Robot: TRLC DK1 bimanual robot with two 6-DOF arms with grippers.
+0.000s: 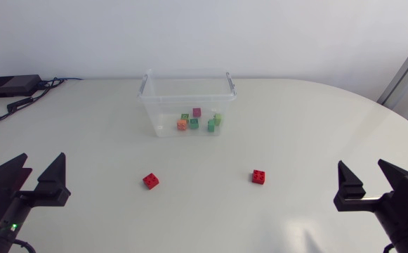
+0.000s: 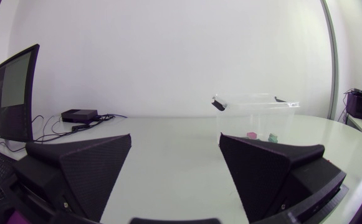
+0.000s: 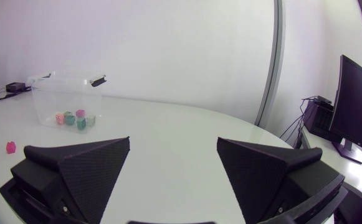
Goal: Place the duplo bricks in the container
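Two red duplo bricks lie loose on the white table, one (image 1: 151, 180) left of centre and one (image 1: 258, 176) right of centre. Behind them stands a clear plastic container (image 1: 187, 87) holding several bricks (image 1: 197, 121) in green, orange and pink. My left gripper (image 1: 29, 176) rests open at the near left edge, far from both bricks. My right gripper (image 1: 369, 181) rests open at the near right edge. The left wrist view shows the container (image 2: 255, 111) ahead of its open gripper (image 2: 176, 163). The right wrist view shows the container (image 3: 65, 93) and one red brick (image 3: 10, 147) beyond its open gripper (image 3: 173, 163).
A black box (image 1: 10, 86) with cables lies at the far left corner of the table. The table's curved edge (image 1: 393, 116) runs along the right side.
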